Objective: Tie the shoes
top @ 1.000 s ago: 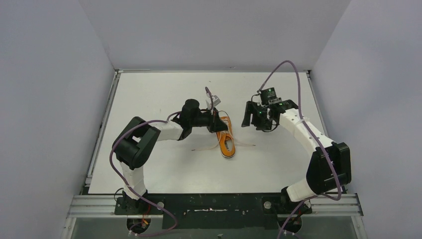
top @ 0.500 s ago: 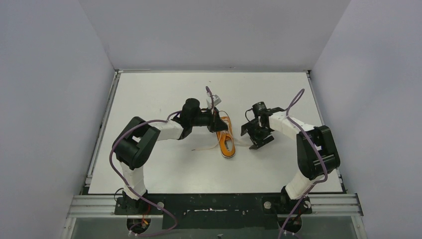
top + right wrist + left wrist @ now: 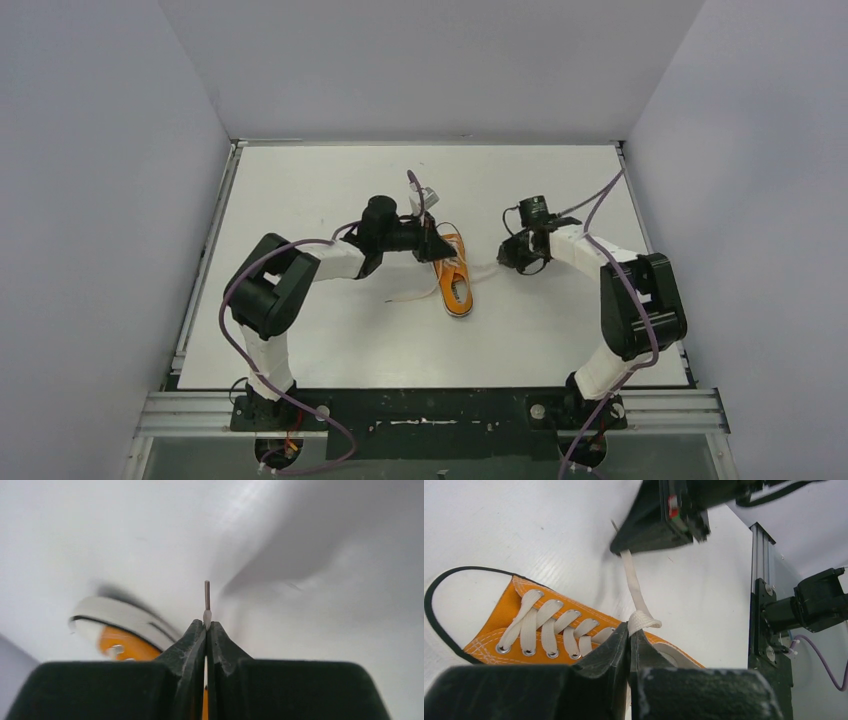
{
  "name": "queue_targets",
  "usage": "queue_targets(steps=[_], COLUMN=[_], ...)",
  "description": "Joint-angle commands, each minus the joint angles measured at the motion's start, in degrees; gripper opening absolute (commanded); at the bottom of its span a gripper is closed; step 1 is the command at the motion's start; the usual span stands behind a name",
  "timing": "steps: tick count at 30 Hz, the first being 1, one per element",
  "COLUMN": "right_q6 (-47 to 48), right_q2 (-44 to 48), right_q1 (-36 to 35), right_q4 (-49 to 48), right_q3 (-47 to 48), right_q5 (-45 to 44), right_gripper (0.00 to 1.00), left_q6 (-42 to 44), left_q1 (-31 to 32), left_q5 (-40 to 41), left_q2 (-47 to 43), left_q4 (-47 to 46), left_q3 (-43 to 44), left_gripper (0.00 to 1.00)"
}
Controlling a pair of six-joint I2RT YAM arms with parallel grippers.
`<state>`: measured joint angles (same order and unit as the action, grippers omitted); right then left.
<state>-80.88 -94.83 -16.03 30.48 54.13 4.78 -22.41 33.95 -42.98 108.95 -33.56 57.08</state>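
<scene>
The shoes are one small orange sneaker (image 3: 455, 276) with a white toe cap, lying mid-table with its toe toward the far edge. My left gripper (image 3: 437, 246) sits at the shoe's left side. In the left wrist view that gripper (image 3: 630, 630) is shut on a fold of white lace (image 3: 642, 621) by the shoe's opening (image 3: 549, 627). That lace runs on to my right gripper (image 3: 622, 551). The right gripper (image 3: 506, 259) hangs just right of the shoe. In its own view it (image 3: 206, 624) is shut on the lace end, the aglet (image 3: 206, 594) sticking out past the tips.
The lace's other loose end (image 3: 410, 295) trails on the white table (image 3: 330, 190) to the left of the shoe. Grey walls close in the table on three sides. A metal rail (image 3: 760, 580) runs along the table edge.
The right gripper dropped in toward the shoe and shut on the lace end; it stood open a second ago. The left arm barely moved and kept its hold.
</scene>
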Motion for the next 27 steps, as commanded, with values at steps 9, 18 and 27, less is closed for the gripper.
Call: queue_targets(steps=[9,18,27], right_q6=[30.5,38.4,54.6], right_q2=[-20.1,-33.0,-19.8], right_q1=[-5.0,-9.5,-2.3], right_q4=[-31.9,-17.5,1.1], right_q3=[31.8,50.1,42.0], right_q5=[20.0,34.3,34.4], right_gripper=[0.00,0.07,0.70], left_q6=[-9.3,-10.7,-13.5], left_q1=[-0.5,0.0,0.6], left_q5=[8.9,9.3,11.3], left_q2=[-2.7,-5.0,-7.3], left_q4=[-16.9,-22.2,-19.7], left_q3=[-9.6,-16.2,-14.6], left_gripper=[0.00,0.00,0.00])
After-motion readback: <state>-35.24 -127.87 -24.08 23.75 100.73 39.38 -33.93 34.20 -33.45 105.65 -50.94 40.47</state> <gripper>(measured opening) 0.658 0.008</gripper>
